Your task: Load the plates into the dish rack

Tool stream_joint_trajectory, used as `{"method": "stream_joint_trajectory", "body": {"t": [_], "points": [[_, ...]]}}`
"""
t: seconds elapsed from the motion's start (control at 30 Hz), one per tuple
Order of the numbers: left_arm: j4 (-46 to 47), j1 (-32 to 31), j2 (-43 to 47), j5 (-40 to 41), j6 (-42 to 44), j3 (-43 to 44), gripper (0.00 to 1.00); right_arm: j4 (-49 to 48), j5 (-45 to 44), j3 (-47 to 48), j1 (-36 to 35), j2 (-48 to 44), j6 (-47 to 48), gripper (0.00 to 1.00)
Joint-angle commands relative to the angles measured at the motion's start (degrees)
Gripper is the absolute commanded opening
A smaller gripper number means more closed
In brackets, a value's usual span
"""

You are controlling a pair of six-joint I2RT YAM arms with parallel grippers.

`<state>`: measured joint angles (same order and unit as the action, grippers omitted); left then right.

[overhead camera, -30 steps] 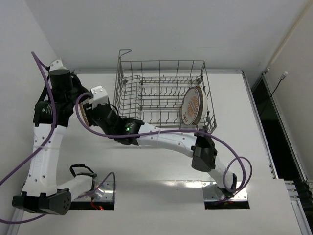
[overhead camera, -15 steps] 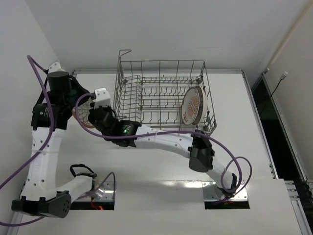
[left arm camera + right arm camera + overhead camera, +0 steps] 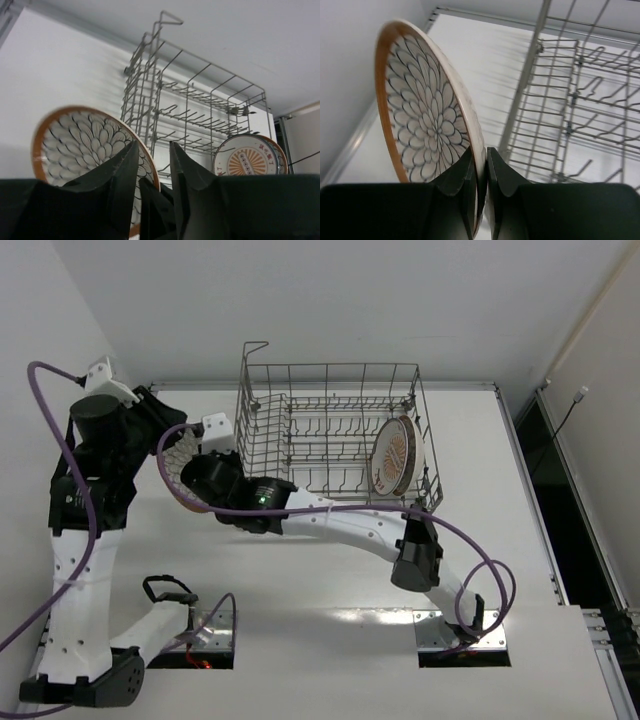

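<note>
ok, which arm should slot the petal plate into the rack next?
Right. The right gripper is shut on the petal plate, beside the dish rack; the left gripper is open, empty.

Held plate (image 3: pixel 427 125): white, dark petal outlines, orange rim
Racked plate (image 3: pixel 250 159): white, orange sunburst centre, orange-brown rim
Rack (image 3: pixel 330 430): grey wire
Cables (image 3: pixel 340 508): purple
Table (image 3: pixel 500 490): white

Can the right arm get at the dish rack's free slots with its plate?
Probably yes: right gripper grips the plate beside the dish rack; its left rows are bare, the sunburst plate sits far right.
</note>
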<state>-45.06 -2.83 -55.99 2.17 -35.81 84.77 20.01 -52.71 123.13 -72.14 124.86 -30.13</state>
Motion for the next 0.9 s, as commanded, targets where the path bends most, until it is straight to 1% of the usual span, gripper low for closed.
{"method": "stream_joint_trajectory", "body": {"t": [0.0, 0.07, 0.13, 0.23, 0.4, 0.5, 0.53, 0.6, 0.63, 0.73, 0.8, 0.87], "points": [[7.2, -0.5, 3.1, -4.7, 3.2, -1.1, 0.29, -1.7, -4.4, 2.6, 0.9, -8.8, -0.7, 0.0], [8.8, -0.5, 3.8, -5.8, 3.8, -1.8, 0.35, -0.7, -4.4, 2.6, 1.5, -9.9, -0.7, 0.0], [9.3, -0.5, 4.9, -6.9, 5.1, -2.5, 0.35, -0.2, -4.4, 2.6, 2.0, -11.6, -0.7, 0.0], [9.8, -0.5, 5.4, -6.9, 7.6, -2.5, 0.41, -0.1, -4.4, 1.9, 2.6, -14.1, 0.2, 0.0], [9.1, -0.5, 7.2, 0.0, 10.6, -4.6, 0.44, -0.1, -3.9, 1.9, 3.8, -17.1, 1.2, 0.0], [9.1, -2.0, 8.3, 3.8, 10.6, -8.0, 0.44, 0.9, -4.5, 1.9, 4.8, -19.0, 2.4, 0.0], [9.1, -2.0, 8.8, 6.3, 10.6, -10.2, 0.44, 0.9, -4.5, 1.9, 4.8, -19.9, 3.6, 0.0], [9.1, -2.0, 8.8, 10.2, 10.6, -12.7, 0.44, 2.3, -6.7, 2.5, 5.4, -21.5, 5.0, 0.0], [9.1, -2.0, 9.4, 11.3, 10.6, -15.2, 0.44, 2.3, -7.4, 2.6, 5.4, -22.1, 7.1, 0.0], [9.6, -2.0, 9.9, 12.8, 10.6, -18.9, 0.44, 3.4, -11.8, 2.0, 6.0, -24.3, 10.7, 0.0], [10.2, -2.0, 10.7, 12.8, 10.6, -21.7, 0.44, 3.4, -15.6, 0.3, 6.5, -27.5, 13.8, 0.0], [11.3, -2.0, 11.3, 12.8, 10.6, -24.3, 0.44, 2.0, -18.6, -4.5, 7.0, -31.8, 16.6, 0.0]]}}
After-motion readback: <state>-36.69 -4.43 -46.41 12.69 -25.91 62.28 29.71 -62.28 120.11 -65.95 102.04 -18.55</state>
